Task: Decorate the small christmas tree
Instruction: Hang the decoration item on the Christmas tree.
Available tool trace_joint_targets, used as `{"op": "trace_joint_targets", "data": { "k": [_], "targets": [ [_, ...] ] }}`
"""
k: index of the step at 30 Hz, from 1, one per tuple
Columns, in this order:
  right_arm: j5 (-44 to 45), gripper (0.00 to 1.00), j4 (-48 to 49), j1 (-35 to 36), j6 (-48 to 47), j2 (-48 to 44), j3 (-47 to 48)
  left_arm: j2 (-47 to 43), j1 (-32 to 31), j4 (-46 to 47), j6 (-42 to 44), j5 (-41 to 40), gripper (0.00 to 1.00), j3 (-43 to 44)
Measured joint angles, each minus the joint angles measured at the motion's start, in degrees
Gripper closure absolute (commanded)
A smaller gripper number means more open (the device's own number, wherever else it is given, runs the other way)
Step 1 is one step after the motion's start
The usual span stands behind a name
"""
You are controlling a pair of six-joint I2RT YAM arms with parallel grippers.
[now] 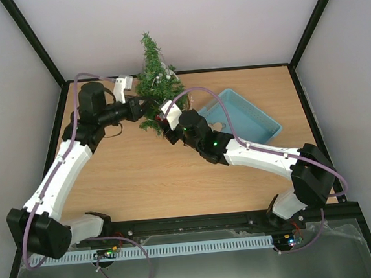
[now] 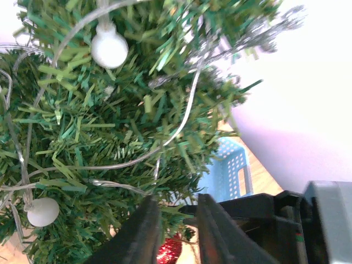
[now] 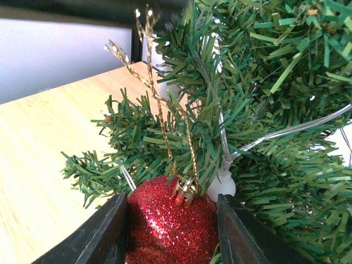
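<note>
The small christmas tree (image 1: 156, 83) stands at the back middle of the table, strung with a clear light wire and white bulbs (image 2: 109, 48). My right gripper (image 3: 171, 223) is shut on a red glitter ball (image 3: 168, 225) at the tree's lower front branches (image 3: 264, 110). The ball's gold string loop (image 3: 165, 121) runs up past a branch tip. My left gripper (image 2: 179, 220) is at the same low branches from the left. Its jaws stand a little apart with green needles between them, and the red ball (image 2: 170, 250) shows just beyond. In the top view both grippers (image 1: 149, 109) (image 1: 164, 119) meet at the tree's foot.
A light blue perforated basket (image 1: 248, 117) lies right of the tree, behind my right arm. The white camera mount on my left wrist sits left of the tree at the back edge. Black frame posts and white walls close in the table.
</note>
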Motion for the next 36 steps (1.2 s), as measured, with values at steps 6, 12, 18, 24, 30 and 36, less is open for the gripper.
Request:
{"op": "trace_joint_targets", "data": {
  "k": [6,12,18,24,30,36],
  "targets": [
    [0.0,0.59,0.0,0.0,0.3,0.0,0.0,-4.8,0.0,0.7,-0.2,-0.5,0.65,-2.3],
    [0.0,0.59,0.0,0.0,0.6,0.0,0.0,-5.3,0.0,2.6,0.0,0.9,0.57,-5.6],
    [0.0,0.59,0.0,0.0,0.6,-0.1,0.0,-4.7,0.0,3.6,0.2,1.6,0.58,-6.2],
    [0.0,0.59,0.0,0.0,0.7,-0.1,0.0,-4.2,0.0,6.5,-0.3,2.7,0.67,-6.2],
    [-0.1,0.59,0.0,0.0,0.7,-0.1,0.0,-3.1,0.0,7.6,-0.3,3.0,0.70,-6.2],
    [-0.3,0.59,0.0,0.0,0.7,-0.1,0.0,-2.5,0.0,7.5,-0.2,3.0,0.97,-6.2]
  ]
}}
